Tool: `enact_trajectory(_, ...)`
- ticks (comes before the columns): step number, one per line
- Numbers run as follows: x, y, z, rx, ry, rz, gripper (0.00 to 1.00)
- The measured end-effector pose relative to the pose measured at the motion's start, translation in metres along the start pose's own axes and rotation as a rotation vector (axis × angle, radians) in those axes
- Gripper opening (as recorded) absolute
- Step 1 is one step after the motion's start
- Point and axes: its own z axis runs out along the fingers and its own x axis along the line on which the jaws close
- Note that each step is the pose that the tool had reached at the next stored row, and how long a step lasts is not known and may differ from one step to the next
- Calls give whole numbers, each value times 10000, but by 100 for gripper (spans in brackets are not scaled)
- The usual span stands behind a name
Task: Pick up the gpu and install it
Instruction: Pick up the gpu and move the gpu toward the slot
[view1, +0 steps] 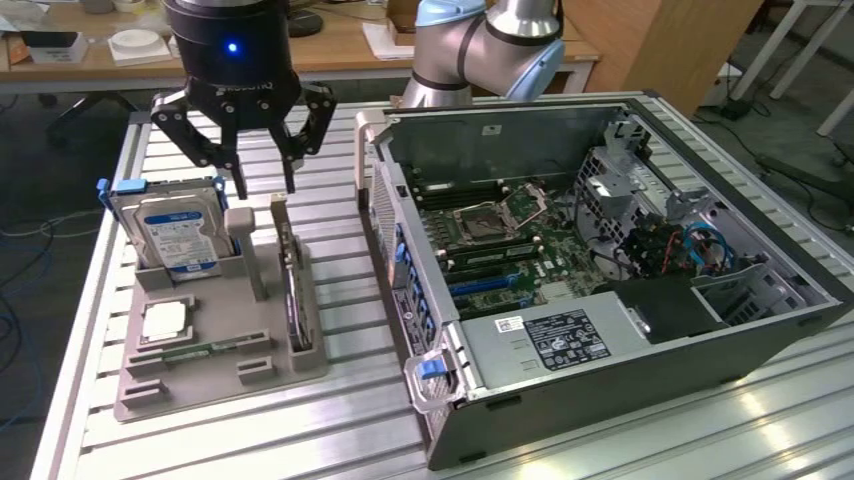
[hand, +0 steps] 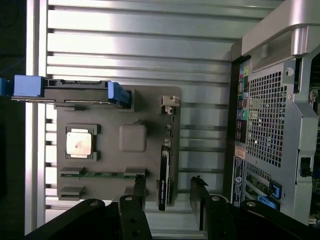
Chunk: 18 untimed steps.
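Note:
The gpu (view1: 292, 290) stands on its long edge in a slot of the grey tray (view1: 220, 375), a thin dark card with a pale bracket at its far end. My gripper (view1: 264, 186) hangs open well above the card, with nothing between its fingers. In the wrist view the gpu (hand: 164, 175) appears edge-on, its bracket (hand: 170, 102) away from the fingers. My gripper (hand: 169, 178) straddles the card's line with one dark finger on each side, apart from it. The open computer case (view1: 601, 260) lies to the exterior view's right, motherboard (view1: 501, 240) exposed.
The tray (hand: 150, 100) also holds an upright hard drive (view1: 167, 230) with a blue-white label, a square processor (view1: 163, 320) and a narrow green memory stick (view1: 200, 350). The case's perforated rear wall (hand: 270, 125) stands close beside the tray. Everything rests on a slatted aluminium table (view1: 347, 420).

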Motion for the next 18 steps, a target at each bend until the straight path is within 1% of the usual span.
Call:
enact_trajectory(9, 1, -1, 65, 0, 0, 0, 49)
enact_trajectory(18, 1, -2, 90, 0, 11, 1, 49)
